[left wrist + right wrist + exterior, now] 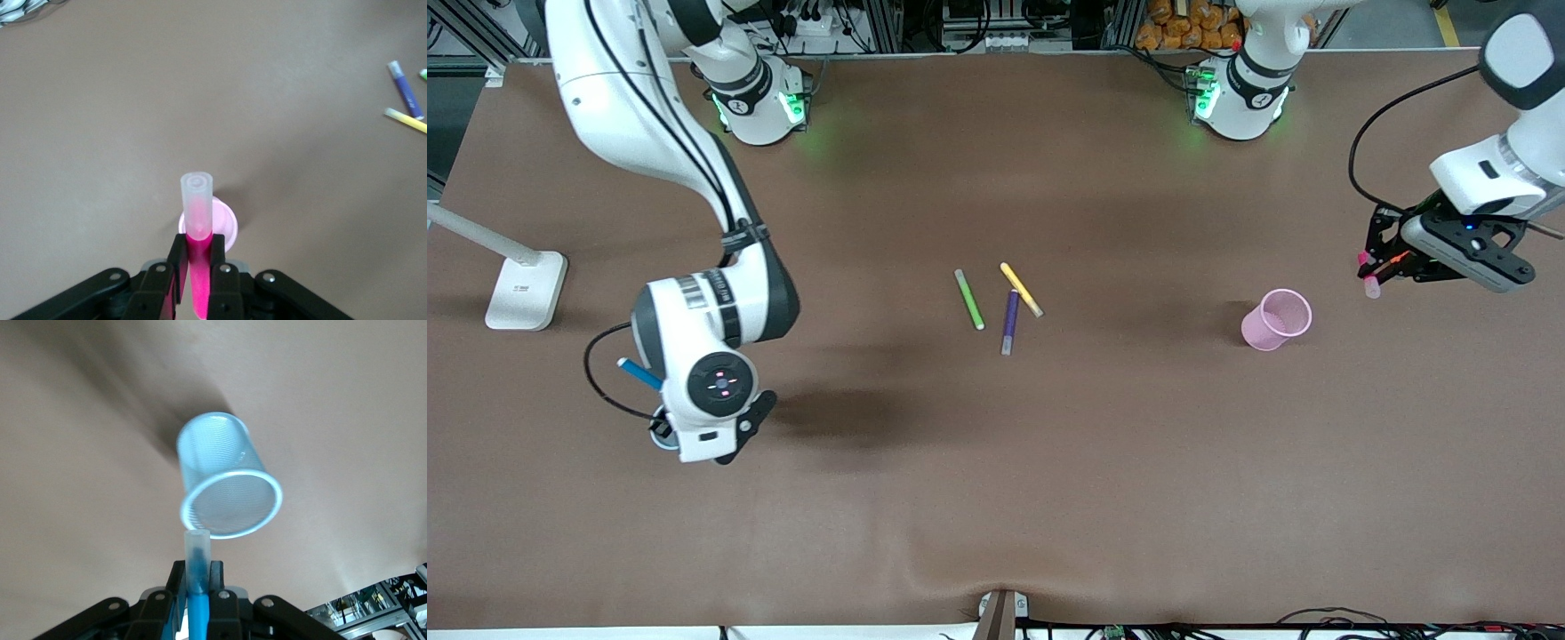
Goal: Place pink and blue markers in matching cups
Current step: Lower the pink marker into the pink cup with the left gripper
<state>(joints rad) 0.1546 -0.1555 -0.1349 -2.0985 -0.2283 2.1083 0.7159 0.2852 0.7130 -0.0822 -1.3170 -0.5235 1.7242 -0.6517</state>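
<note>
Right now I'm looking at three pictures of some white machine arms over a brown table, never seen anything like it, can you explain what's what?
These are two robot arms with two-finger grippers. The wide picture looks down from across the brown table; the other two come from cameras on each arm's wrist. The left gripper is shut on a pink marker, up in the air near the pink cup. The right gripper is shut on a blue marker just over the blue cup. Mid-table lie green, yellow and purple pens; the yellow and purple look to be touching.

green pen (969, 300) | yellow pen (1021, 289) | purple pen (1009, 322) | white stand (525, 289)
</note>
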